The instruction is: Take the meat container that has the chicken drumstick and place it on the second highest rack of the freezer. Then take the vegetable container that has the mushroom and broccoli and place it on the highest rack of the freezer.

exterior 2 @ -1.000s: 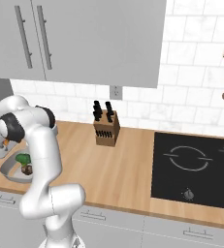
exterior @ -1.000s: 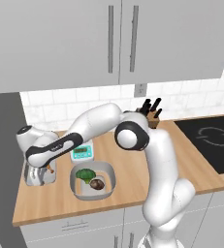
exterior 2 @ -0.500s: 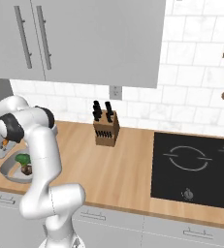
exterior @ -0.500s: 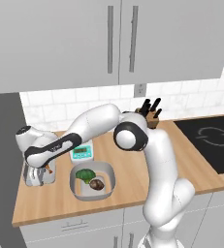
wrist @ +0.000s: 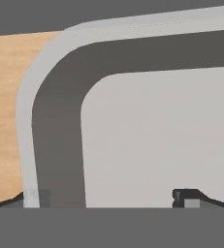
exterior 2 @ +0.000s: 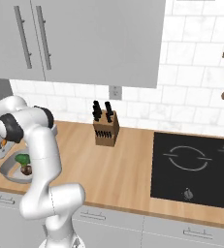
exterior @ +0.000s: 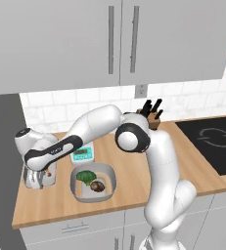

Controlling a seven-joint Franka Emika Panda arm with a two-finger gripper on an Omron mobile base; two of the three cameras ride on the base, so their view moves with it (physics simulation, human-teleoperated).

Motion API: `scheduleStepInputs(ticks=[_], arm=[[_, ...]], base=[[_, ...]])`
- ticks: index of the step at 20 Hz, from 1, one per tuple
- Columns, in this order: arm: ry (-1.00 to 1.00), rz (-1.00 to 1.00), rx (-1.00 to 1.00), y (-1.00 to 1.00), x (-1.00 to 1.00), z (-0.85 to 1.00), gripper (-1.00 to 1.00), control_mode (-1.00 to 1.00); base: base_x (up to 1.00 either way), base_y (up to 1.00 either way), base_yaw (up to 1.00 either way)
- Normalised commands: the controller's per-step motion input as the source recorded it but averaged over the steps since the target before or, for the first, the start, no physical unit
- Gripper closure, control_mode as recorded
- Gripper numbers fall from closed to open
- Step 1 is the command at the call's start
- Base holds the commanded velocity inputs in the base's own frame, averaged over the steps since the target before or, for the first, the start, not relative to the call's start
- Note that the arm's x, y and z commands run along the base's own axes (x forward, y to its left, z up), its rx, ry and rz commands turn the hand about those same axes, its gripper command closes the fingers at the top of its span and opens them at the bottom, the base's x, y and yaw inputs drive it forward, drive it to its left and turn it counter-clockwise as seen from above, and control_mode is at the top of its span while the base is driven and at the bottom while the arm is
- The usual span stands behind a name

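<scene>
Gripper (exterior: 36, 181) low over tray (wrist: 55, 121) at left table (exterior: 134, 190) end, jaws spread astride its rim, tub (exterior: 109, 181) beside

meat container (exterior: 36, 178): shallow grey tray, flat at the desk's left end
vegetable container (exterior: 93, 183): deeper grey tub, right of it
broccoli (exterior: 86, 176), mushroom (exterior: 98, 186): inside the tub

A long light-wood countertop (exterior 2: 128, 169) runs beneath flat grey wall cabinets with slim bar handles (exterior: 119, 41). White tile backsplash (exterior 2: 191, 97) rises behind; a black glass cooktop (exterior 2: 196, 169) sits inset.
</scene>
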Motion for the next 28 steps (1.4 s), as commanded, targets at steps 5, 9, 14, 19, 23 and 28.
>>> scheduleStepInputs(ticks=[5,9,14,19,23,28], arm=[[-0.01,0.00,0.00,0.00,-0.16,-0.15,-1.00,-1.00],[0.00,0.00,0.00,0.00,0.00,0.00,-1.00,-1.00],[0.00,0.00,0.00,0.00,0.00,0.00,1.00,-1.00],[0.00,0.00,0.00,0.00,0.00,0.00,1.00,-1.00],[0.00,0.00,0.00,0.00,0.00,0.00,1.00,-1.00],[0.00,0.00,0.00,0.00,-0.04,0.00,1.00,-1.00]], base=[[0.00,0.00,0.00],[0.00,0.00,0.00],[0.00,0.00,0.00],[0.00,0.00,0.00],[0.00,0.00,0.00],[0.00,0.00,0.00]])
